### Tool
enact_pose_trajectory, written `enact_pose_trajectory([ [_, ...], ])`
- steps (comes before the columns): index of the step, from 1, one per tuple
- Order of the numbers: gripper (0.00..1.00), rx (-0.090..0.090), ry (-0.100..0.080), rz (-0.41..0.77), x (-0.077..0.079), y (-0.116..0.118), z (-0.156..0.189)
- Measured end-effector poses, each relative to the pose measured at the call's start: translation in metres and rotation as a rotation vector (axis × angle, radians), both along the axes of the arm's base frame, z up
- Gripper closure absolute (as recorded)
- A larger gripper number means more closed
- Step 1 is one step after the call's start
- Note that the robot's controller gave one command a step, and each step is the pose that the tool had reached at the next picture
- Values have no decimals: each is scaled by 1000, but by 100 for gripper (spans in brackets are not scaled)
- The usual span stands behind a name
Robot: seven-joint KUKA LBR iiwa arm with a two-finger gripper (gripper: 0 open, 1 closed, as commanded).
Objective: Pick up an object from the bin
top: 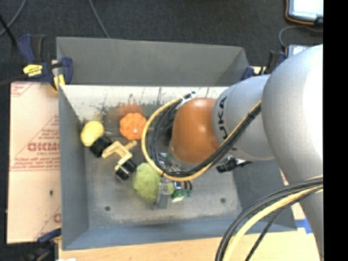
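Around: orange pumpkin (132, 125), yellow lemon (92, 132), tan-and-black tool (120, 156), up-left.
Nearest: green ball (144, 181), just left of gripper (163, 199), low in bin (73, 189).
Grip: cannot tell.

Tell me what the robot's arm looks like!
The arm is big, round and silvery grey, with dark letters on its side, partly hidden. Its wrist wears a shiny orange dome cover, and black and yellow cables loop around it.
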State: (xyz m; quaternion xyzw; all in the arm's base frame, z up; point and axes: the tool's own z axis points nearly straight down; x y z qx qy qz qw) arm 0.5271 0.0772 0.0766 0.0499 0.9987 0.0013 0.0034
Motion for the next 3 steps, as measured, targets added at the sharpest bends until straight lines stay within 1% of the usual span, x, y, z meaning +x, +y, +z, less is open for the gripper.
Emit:
enact_pose_trajectory([
  [1, 100, 3, -9, -89, 38, 25, -6],
  [2, 100, 3, -8, -89, 38, 25, -6],
  [3, 100, 3, -11, -96, 45, 23, 104],
])
